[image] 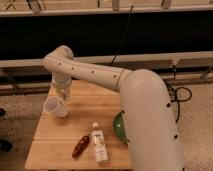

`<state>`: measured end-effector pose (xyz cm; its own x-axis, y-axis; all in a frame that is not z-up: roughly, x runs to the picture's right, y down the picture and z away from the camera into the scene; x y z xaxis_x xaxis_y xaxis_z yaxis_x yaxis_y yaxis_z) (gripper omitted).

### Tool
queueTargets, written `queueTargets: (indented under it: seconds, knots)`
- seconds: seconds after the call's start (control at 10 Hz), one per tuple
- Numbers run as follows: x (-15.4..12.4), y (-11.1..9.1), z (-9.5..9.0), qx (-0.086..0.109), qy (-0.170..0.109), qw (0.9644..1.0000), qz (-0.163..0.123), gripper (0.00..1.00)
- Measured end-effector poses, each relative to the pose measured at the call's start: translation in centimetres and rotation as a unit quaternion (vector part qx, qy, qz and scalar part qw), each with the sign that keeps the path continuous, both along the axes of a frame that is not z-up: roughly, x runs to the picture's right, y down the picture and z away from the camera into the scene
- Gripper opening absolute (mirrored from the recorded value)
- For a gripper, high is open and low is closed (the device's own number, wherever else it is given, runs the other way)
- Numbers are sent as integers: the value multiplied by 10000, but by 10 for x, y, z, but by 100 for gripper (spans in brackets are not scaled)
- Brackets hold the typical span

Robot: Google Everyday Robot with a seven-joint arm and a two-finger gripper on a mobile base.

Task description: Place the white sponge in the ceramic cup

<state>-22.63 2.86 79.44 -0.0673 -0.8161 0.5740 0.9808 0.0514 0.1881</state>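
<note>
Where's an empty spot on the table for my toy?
Bare wood: the front left, between the ceramic cup and the red object, and the middle, between cup and green bowl. Crowded: front right by the bottle, and where the gripper hangs at the cup.

A light wooden slatted table (50, 137) spreads from the centre toward seven o'clock on a speckled grey floor (197, 132), which shows at three and nine o'clock. At twelve o'clock a dark wall panel (160, 35) runs between pale horizontal rails (165, 57), crossed by a hanging black cable (124, 35). The gripper (61, 100) is over the table's ten o'clock corner.
</note>
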Motion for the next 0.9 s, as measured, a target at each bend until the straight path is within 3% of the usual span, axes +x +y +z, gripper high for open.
queueTargets:
  seconds: [0.2, 0.5, 0.9]
  knots:
    - [1, -1, 2, -19, -19, 10000, 42, 0]
    - [16, -17, 18, -44, -30, 9999, 146, 0]
    - [36, -24, 22, -43, 47, 9996, 289, 0]
